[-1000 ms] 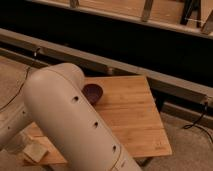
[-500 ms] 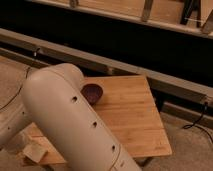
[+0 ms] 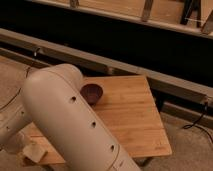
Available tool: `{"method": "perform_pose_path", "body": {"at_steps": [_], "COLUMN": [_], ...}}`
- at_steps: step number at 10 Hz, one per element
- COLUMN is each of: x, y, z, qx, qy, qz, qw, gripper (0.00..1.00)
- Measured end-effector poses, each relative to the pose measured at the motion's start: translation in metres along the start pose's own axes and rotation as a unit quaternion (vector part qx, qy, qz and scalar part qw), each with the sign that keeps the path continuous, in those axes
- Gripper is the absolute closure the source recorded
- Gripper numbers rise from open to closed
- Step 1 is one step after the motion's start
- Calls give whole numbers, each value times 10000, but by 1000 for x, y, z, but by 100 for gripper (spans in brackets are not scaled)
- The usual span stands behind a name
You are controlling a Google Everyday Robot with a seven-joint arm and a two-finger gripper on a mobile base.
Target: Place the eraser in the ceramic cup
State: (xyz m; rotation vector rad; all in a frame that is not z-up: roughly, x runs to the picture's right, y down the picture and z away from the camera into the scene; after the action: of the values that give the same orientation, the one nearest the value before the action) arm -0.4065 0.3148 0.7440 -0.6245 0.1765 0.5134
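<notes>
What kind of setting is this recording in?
Likely a lab or workshop test area: a wooden table holding a dark bowl, a long metal rail behind. The gripper is lower left, by the table's corner.

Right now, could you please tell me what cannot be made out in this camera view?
- The ceramic cup: nowhere visible in the camera view; the robot arm covers the left of the wooden table.
- The eraser: a pale shape beside the gripper, bottom left corner, may be it; too indistinct.
- The gripper: partly behind the arm, its grasp unreadable.
- The dark bowl: left rim hidden by the arm; inside too dim.
</notes>
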Motion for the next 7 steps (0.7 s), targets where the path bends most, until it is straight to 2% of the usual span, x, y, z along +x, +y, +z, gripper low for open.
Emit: {"method": "perform_pose_path", "body": {"at_steps": [2, 4, 5, 6, 7], "x": [-3, -18, -31, -38, -44], "y": [-2, -2, -3, -4, -10], "z": [-8, -40, -74, -99, -135], "qx": [-20, -147, -222, -253, -240], "qy": [-50, -436, -884, -1206, -1674], "qz": [53, 134, 163, 168, 171], "qw": [10000, 9989, 9957, 9922, 9854], "gripper": [100, 100, 100, 100, 100]}}
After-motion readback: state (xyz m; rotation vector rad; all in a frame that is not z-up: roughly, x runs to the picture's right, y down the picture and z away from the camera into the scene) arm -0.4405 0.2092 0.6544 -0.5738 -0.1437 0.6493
